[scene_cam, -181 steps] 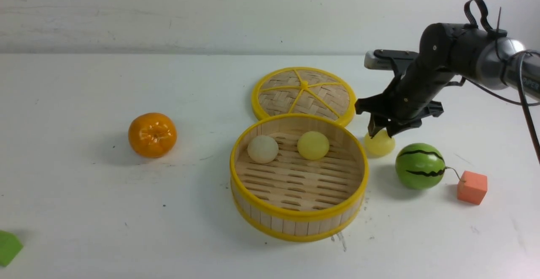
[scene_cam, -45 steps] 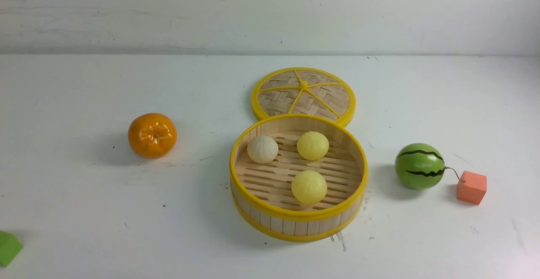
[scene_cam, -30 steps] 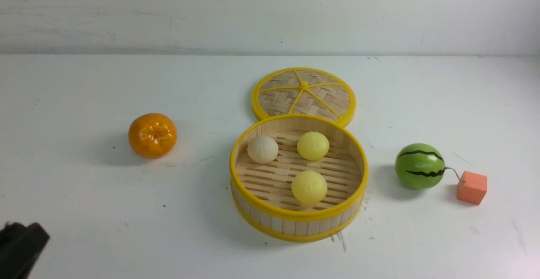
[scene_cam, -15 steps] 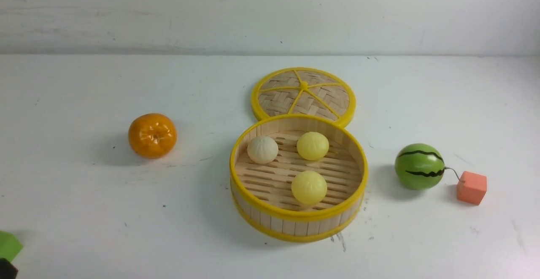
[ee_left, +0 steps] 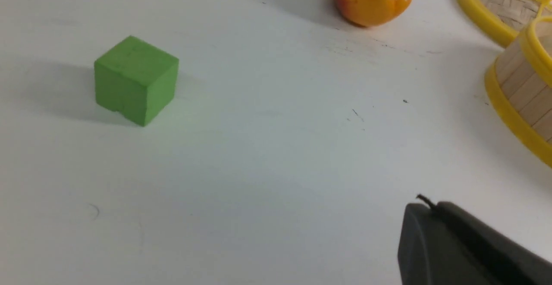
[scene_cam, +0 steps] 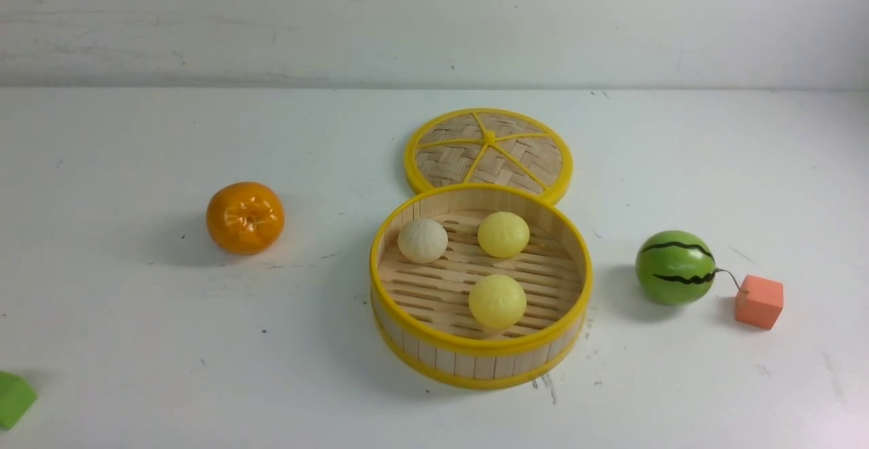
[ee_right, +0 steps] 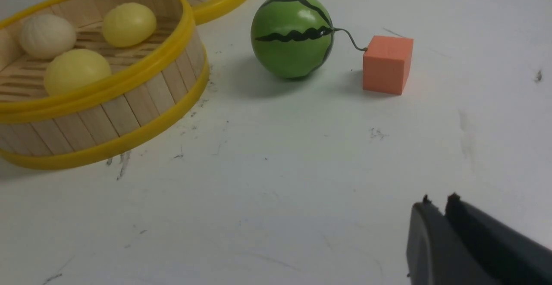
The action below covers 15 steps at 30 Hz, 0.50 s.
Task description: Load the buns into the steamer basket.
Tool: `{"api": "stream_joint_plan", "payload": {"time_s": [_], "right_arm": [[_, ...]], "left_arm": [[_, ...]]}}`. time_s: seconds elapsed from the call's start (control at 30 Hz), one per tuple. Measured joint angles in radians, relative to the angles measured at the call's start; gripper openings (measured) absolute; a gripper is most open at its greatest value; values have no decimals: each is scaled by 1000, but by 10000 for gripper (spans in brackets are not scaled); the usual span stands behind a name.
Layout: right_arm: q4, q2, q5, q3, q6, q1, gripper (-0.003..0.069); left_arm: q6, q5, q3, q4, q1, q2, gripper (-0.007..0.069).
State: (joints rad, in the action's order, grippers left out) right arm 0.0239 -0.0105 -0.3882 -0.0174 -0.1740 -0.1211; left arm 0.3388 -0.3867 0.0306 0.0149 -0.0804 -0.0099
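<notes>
Left pincer (ee_left: 429,202): pressed together; right pincer (ee_right: 439,199): slightly spread.
Inside round, slatted bamboo basket (scene_cam: 481,366): three pleated buns (scene_cam: 497,301). Outside on pale worktop (scene_cam: 271,367): glossy orange (scene_cam: 245,218), striped melon (scene_cam: 675,267), woven lid (scene_cam: 445,164).

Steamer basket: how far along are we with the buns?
Done, by the look of it: all three buns, the off-white one and the two pale yellow ones, sit on the slatted floor of the steamer basket.
In hand: nothing; the left jaws are shut with nothing between them, and no bun is at the right jaws.
Left: no bun shows outside the basket, so probably nothing.
</notes>
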Motion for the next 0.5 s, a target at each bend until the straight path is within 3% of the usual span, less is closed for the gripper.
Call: {"api": "stream_joint_plan", "payload": {"time_s": [0.5], "right_arm": [[0, 0, 0, 0, 0, 0, 50]], "left_arm": [[-20, 11, 0, -8, 0, 0, -13]]}}
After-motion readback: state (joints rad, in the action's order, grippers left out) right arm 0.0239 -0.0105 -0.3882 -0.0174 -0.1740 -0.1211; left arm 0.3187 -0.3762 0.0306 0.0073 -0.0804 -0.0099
